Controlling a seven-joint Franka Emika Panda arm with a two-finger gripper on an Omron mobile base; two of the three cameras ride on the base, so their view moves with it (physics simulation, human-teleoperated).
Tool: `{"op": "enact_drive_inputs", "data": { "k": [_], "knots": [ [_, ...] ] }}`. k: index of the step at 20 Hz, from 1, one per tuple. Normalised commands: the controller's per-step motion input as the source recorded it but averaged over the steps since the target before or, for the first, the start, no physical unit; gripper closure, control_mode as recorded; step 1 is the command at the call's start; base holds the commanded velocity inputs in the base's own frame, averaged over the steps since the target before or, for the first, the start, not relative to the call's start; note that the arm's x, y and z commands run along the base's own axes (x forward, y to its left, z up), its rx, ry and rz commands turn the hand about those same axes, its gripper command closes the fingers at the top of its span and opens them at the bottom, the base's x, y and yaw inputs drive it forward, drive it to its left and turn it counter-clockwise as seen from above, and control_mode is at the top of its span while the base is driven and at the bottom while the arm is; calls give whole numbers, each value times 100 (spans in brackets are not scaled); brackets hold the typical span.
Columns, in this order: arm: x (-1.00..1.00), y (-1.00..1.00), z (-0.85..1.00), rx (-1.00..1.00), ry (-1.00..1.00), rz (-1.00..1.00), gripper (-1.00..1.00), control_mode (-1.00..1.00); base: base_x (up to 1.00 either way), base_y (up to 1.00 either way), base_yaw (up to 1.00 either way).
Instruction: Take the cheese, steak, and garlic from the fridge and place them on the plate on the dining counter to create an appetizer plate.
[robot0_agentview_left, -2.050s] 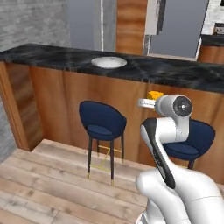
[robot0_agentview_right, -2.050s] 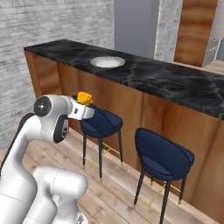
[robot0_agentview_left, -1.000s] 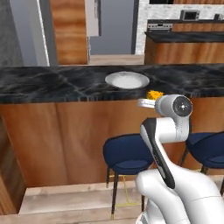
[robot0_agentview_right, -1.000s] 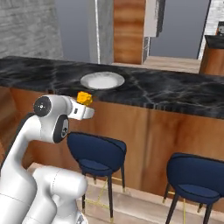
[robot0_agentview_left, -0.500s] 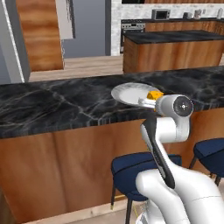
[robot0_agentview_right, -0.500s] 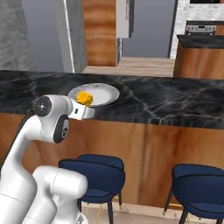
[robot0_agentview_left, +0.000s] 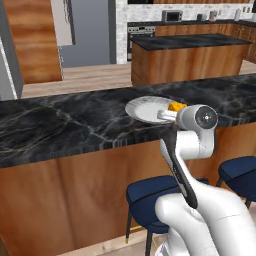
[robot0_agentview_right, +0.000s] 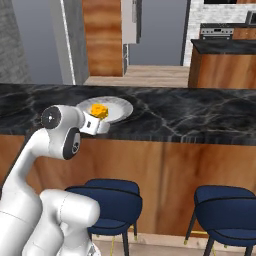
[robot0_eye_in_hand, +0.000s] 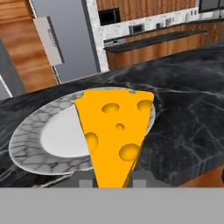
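Cheese (robot0_eye_in_hand: 114, 133) sits pinched between the two fingers (robot0_eye_in_hand: 85, 182), its narrow end down in the grip and its broad holed face standing up ahead of them, with the plate (robot0_eye_in_hand: 30, 144) lying just beyond and below on the dining counter (robot0_eye_in_hand: 188, 118). The likeliest slip, as I judge it, is a release too near the counter's front edge: from the hand view the wedge overlaps the plate's right side from near rim to far rim, so letting go here could drop it on the rim or the black marble, or let it tip and roll off toward the stools (robot0_agentview_right: 107, 197). A tall wedge gripped by its tip may also topple when the jaws part. The gripper (robot0_agentview_right: 99, 123) is closed on the wedge and held roughly level, pointing forward over the counter's near edge at about plate height; the forearm rises steeply from the base behind it, with the wrist (robot0_agentview_left: 199, 119) bent to aim the hand at the plate.
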Motion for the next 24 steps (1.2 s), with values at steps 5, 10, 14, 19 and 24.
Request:
{"op": "enact_drive_inputs", "data": {
  "k": [5, 10, 14, 19, 24],
  "knots": [
    [44, -15, 27, 12, 17, 0, 100, -100, 0, 0, 0],
    [91, -2, 0, 1, 16, 0, 100, -100, 0, 0, 0],
    [97, 0, -3, 0, 9, 0, 100, -100, 0, 0, 0],
    [98, 0, -27, 0, 14, 0, 100, -100, 0, 0, 0],
    [84, 0, -52, 0, 18, 0, 100, -100, 0, 0, 0]
  ]
}}
